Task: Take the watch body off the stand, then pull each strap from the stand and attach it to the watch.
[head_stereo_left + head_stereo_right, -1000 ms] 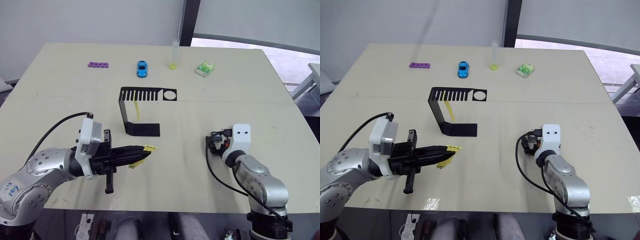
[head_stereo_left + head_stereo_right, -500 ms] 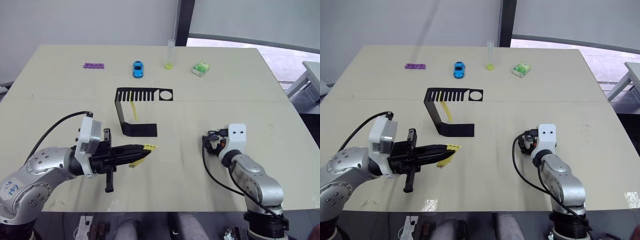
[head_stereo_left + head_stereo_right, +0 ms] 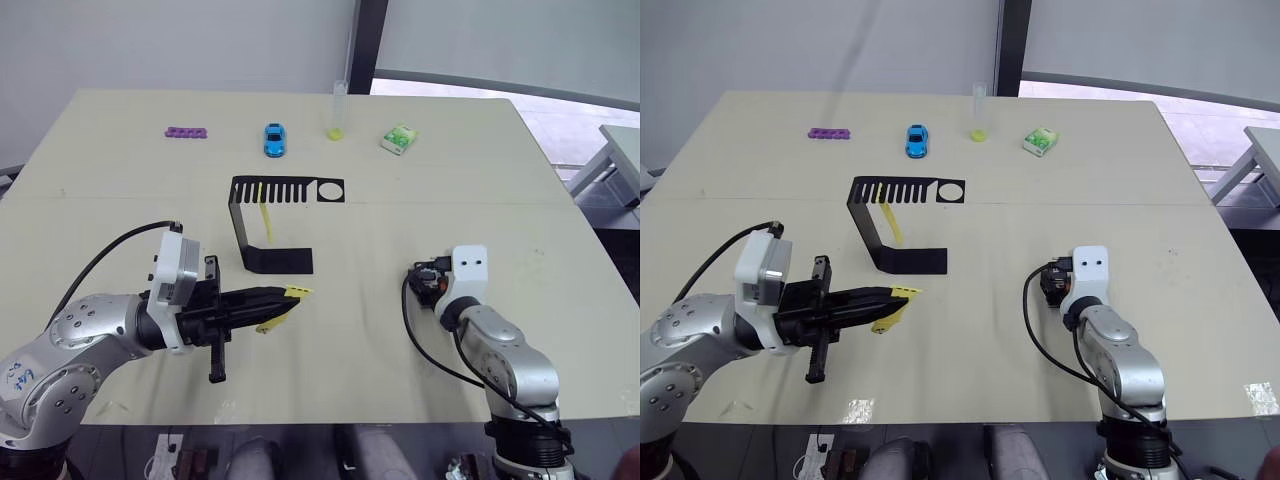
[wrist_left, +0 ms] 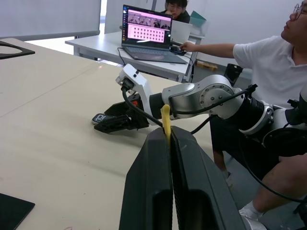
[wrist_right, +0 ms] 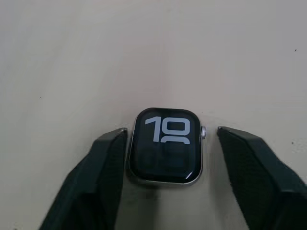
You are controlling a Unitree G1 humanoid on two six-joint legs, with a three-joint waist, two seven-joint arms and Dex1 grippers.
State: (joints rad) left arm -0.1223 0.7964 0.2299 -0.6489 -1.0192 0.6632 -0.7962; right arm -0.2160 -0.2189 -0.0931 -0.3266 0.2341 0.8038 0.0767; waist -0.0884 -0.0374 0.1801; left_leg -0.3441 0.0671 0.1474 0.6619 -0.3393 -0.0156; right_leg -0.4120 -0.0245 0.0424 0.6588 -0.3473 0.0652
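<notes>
The left gripper [image 3: 285, 305] sits low and left of middle in the left eye view, its fingers [image 4: 163, 201] pinched on one strap [image 3: 297, 293], so that strap is ready to join. Low and right, the right gripper [image 5: 163, 143] has its fingers spread around the watch [image 5: 165, 146]. One finger touches it and the other is apart, so the watch just lies flat on the tabletop [image 3: 450, 180]. I think bare room lies between the two arms. Farther up, in the middle, the stand [image 3: 262, 222] holds the other strap [image 3: 266, 215], hanging from its slots.
</notes>
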